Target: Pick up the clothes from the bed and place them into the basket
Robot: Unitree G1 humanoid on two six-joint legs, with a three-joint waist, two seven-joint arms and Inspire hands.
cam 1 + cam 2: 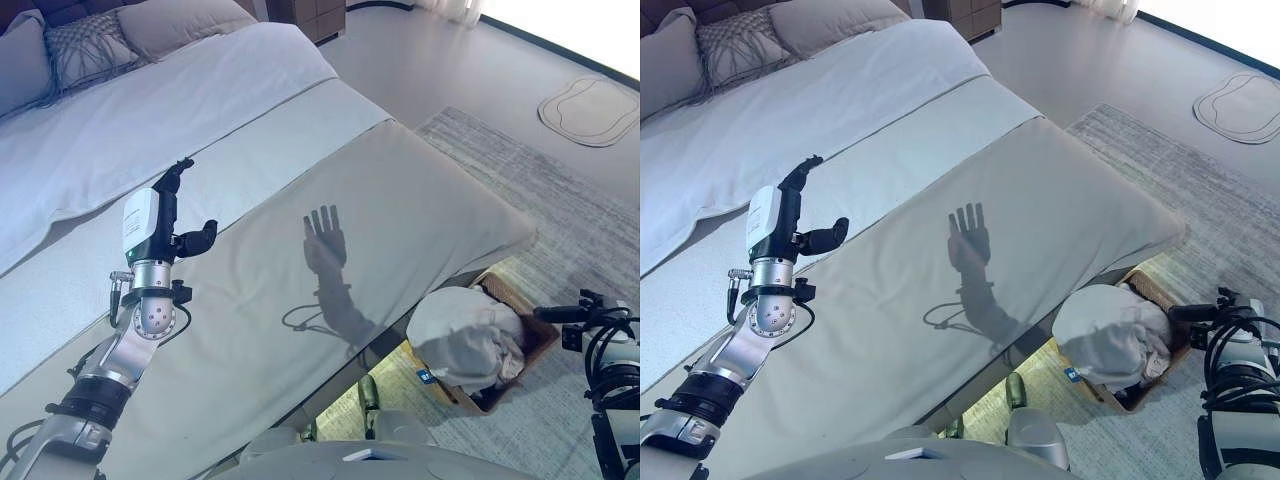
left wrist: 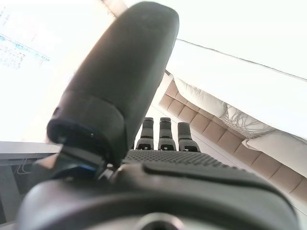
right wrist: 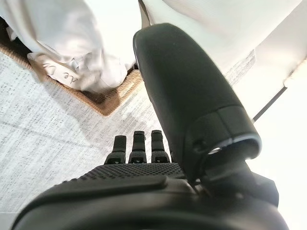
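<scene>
A heap of pale clothes [image 1: 466, 338] fills the brown woven basket [image 1: 543, 339] on the rug at the foot of the bed [image 1: 300, 200]. The same clothes [image 3: 62, 38] and basket [image 3: 108, 98] show in the right wrist view. My left hand [image 1: 170, 205] is raised over the bed's grey cover, fingers straight and thumb out, holding nothing. My right hand [image 1: 585, 312] hovers low beside the basket's right side, its fingers [image 3: 139, 146] straight and empty. No loose garment shows on the bed.
Several pillows [image 1: 95, 40] lie at the head of the bed. A grey rug [image 1: 560, 190] spreads under the basket, with a small pale mat [image 1: 590, 110] beyond it. A wooden cabinet [image 1: 320, 15] stands past the bed.
</scene>
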